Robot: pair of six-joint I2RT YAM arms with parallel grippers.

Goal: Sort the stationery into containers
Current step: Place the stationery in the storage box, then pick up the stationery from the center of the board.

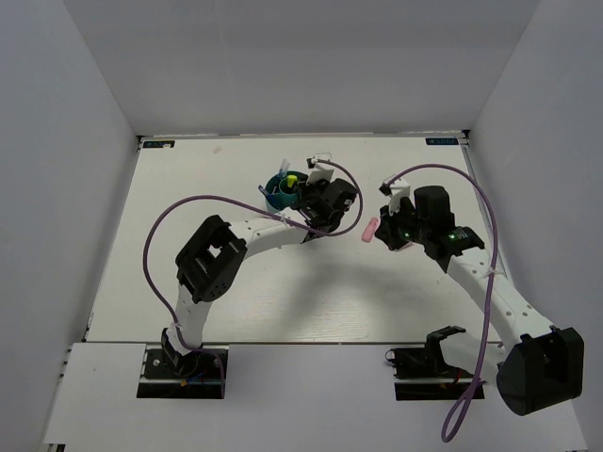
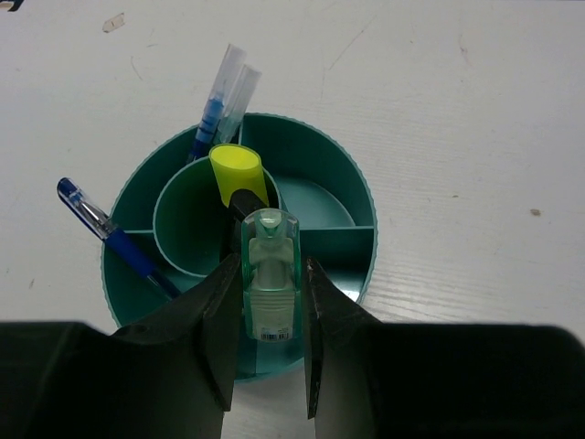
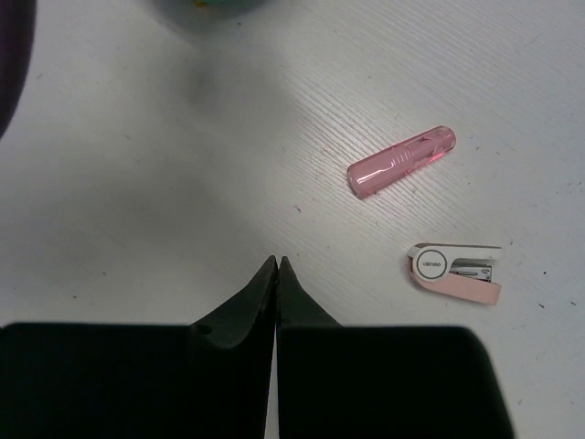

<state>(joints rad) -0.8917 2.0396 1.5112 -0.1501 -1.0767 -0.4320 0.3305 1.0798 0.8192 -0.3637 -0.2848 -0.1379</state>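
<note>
The left hand (image 2: 270, 343) is seen pinching a mint-green marker with a clear cap (image 2: 271, 279) between its black fingers (image 2: 212, 338), over the near side of the round teal plastic organizer (image 2: 364, 197). The marker's lower end is hidden by the fingers, and the organizer's near rim is cut off by them (so which compartment lies beneath cannot be told). A black marker with a yellow cap (image 2: 238, 174) is leaned at the inner cup's edge; two thin blue pens with clear caps (image 2: 222, 96) stand in the far compartment and a third blue pen (image 2: 96, 224) in the left one, their lower ends concealed. The right hand (image 3: 276, 267) is pressed together, holding nothing. A translucent pink highlighter (image 3: 400, 163) and a small pink-and-white stapler (image 3: 454, 272) lie apart on the white surface (image 3: 137, 183); the stapler's print is too small to read.
</note>
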